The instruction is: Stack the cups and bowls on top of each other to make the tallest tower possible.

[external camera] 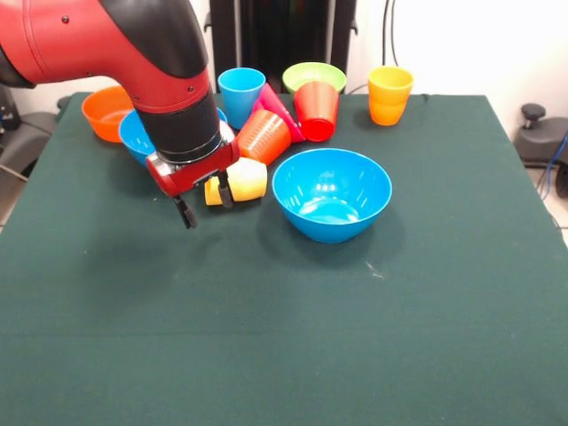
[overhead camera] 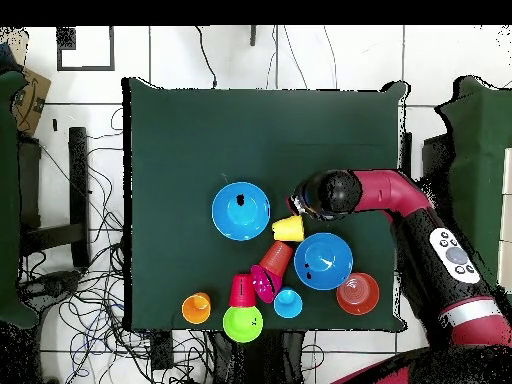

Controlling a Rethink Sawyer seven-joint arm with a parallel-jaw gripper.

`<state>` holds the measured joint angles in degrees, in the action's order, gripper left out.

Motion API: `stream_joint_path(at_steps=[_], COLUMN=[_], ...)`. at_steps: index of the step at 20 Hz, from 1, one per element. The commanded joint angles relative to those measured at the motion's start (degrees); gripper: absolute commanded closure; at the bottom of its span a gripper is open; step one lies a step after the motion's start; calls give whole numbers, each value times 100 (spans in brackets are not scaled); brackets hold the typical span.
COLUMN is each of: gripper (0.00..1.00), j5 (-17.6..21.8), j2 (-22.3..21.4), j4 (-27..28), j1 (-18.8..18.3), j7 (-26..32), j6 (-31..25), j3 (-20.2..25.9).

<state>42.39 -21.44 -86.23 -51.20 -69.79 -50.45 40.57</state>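
Right now we have the gripper (external camera: pixel 205 201) low over the table (external camera: pixel 284 337), its two black fingers spread apart with nothing between them, astride or just in front of the pale yellow cup (external camera: pixel 238 181) that lies on its side; we cannot tell whether either finger touches it. That cup rests just beside the large blue bowl (external camera: pixel 332 193), which sits upright on its own in the middle of the cloth. Behind them the other pieces crowd together: a tipped orange cup (external camera: pixel 264 136), a red cup (external camera: pixel 316 110), a light blue cup (external camera: pixel 240 92), a lime-green bowl (external camera: pixel 314 75), an orange bowl (external camera: pixel 107 111) and a yellow-orange cup (external camera: pixel 390 95) standing apart. No tower exists yet. To do this pick well, we should centre the fingers across the yellow cup's narrow body, not along its length, since a glossy round cup on its side will likely roll away from a one-sided push. We should close gently, lift clear of the orange cup, and turn the yellow one upright before carrying it over the blue bowl.
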Motion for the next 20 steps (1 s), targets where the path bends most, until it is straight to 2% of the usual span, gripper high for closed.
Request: stream_joint_path(at_steps=[1, 20], gripper=[0, 0], j5=[303, 337], j2=[343, 640], j4=[78, 231], j1=[247, 240], j7=[109, 230], j6=[338, 367], j3=[-401, -502])
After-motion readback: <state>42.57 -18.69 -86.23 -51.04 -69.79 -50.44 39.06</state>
